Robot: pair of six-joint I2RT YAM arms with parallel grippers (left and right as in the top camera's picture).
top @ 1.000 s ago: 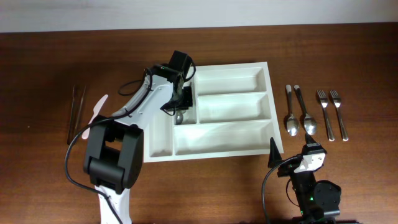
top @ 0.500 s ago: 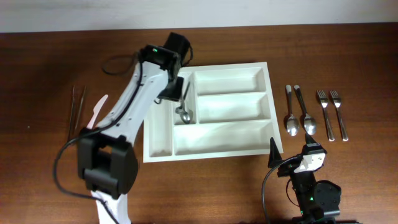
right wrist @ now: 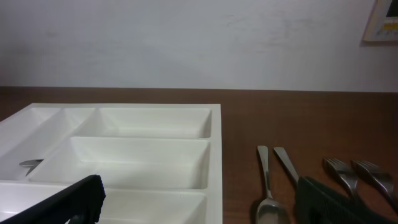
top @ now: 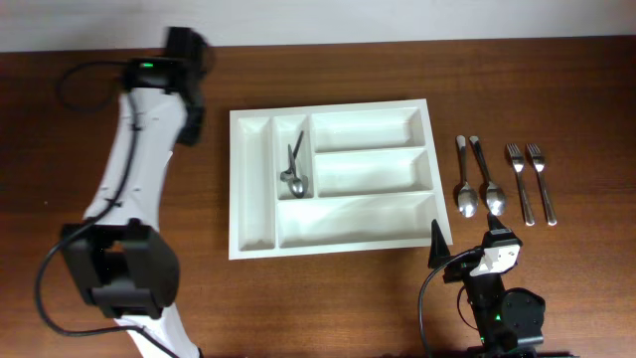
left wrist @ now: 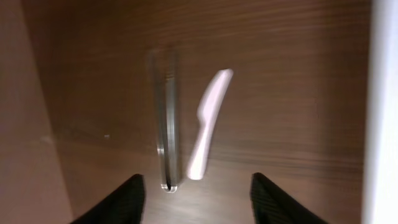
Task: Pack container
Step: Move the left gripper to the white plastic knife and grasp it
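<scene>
Dark wood-grain table (top: 348,298), white wall (right wrist: 186,43) behind. Container (top: 368,129) centred. Left gripper (left wrist: 196,180), 10 o'clock of it, part open, empty; right gripper (right wrist: 199,182), 5 o'clock, spread wide, empty.

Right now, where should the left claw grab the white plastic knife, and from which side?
Grip the white plastic knife across its straight, narrower half, probably the handle, coming straight down: it lies flat on the table. The thin metal pieces lie close alongside, so the open left claw must straddle only the knife.

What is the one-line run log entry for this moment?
left claw: open, empty, above pink knife | right claw: open, empty | cutlery tray: one spoon in narrow compartment | outside: two spoons, two forks, knife, thin metal pieces
</scene>
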